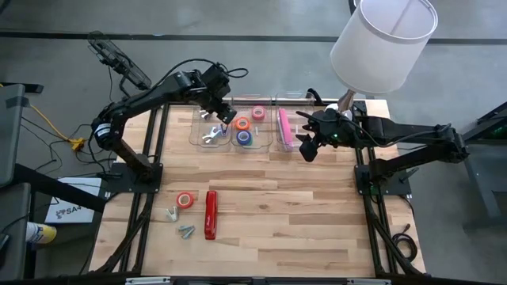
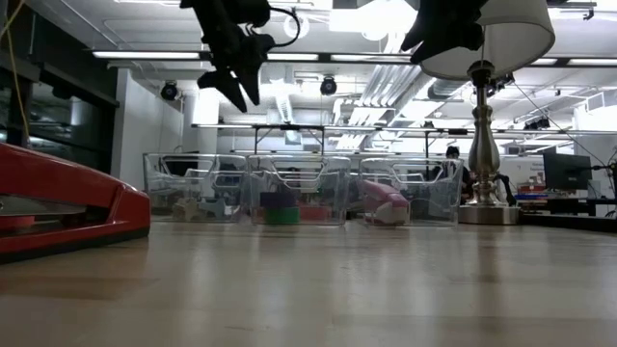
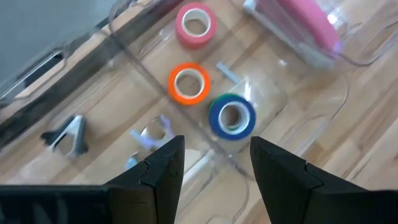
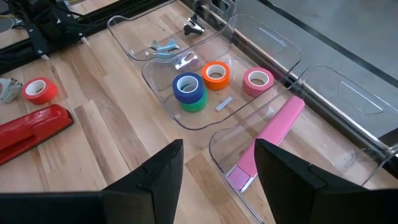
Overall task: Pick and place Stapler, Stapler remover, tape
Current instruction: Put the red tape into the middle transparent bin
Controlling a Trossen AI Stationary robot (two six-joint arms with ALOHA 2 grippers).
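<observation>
Three clear bins stand in a row at the table's far side. The left bin [image 1: 207,131] holds silvery stapler removers [image 3: 68,134]. The middle bin holds pink [image 3: 194,25] and orange tape [image 3: 189,83] and a blue roll stacked on a green one [image 4: 189,90]. A pink stapler [image 1: 283,127] lies in the right bin. A red stapler [image 1: 211,214], a red tape roll [image 1: 184,199] and two stapler removers [image 1: 172,212] lie near the front left. My left gripper [image 3: 214,171] hangs open and empty above the left and middle bins. My right gripper [image 4: 217,168] hovers open and empty by the right bin.
A table lamp with a white shade [image 1: 384,43] stands at the far right corner, close behind my right arm. In the low view the red stapler [image 2: 58,207] fills the near left. Bare wood lies between the bins and the front objects, and across the right half.
</observation>
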